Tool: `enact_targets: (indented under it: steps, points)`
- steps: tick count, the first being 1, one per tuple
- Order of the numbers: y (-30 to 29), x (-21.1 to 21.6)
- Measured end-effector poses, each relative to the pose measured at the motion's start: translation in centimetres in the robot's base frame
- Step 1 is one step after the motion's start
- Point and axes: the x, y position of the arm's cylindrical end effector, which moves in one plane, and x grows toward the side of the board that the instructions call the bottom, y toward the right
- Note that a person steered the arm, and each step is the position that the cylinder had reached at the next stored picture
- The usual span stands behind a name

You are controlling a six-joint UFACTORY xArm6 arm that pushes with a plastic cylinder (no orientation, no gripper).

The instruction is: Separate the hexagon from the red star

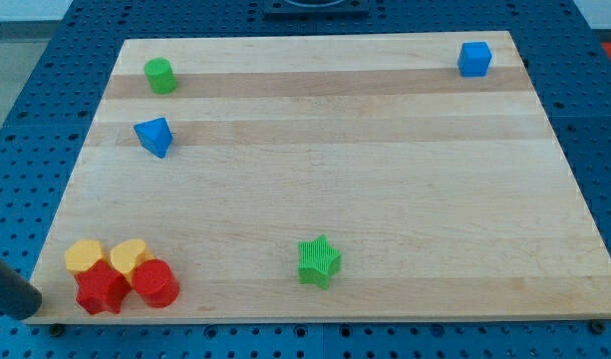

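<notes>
Down in the view's bottom left corner, the dark rod (8, 287) slants in from the edge, and my tip (28, 311) sits just off the wooden table (385, 199), close beside the cluster of four blocks. No claw on this arm, so there is nothing spread or pressed together to report; the rod touches no block.

Just to the view's right of my tip sits the red star (101, 290), the nearest block to it. Pressed against the star's right side is the red cylinder (155, 283), so the pair is packed tight together. Right behind them, toward the view's top, are two yellow blocks: a yellow hexagon-like block (84, 255) above the star and a yellow heart-like block (129, 254) beside it, all four touching.

Well off to the right of my tip stands the green star (318, 261). Far above my tip are the blue triangular block (154, 136) and the green cylinder (160, 75). The blue cube (474, 59) sits in the far top right corner.
</notes>
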Motion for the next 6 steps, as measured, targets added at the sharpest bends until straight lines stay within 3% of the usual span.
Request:
enact_targets:
  steps: [1, 4, 6]
  points:
    - [0.5, -2.9]
    - [0.5, -1.7]
    - [5.2, -3.8]
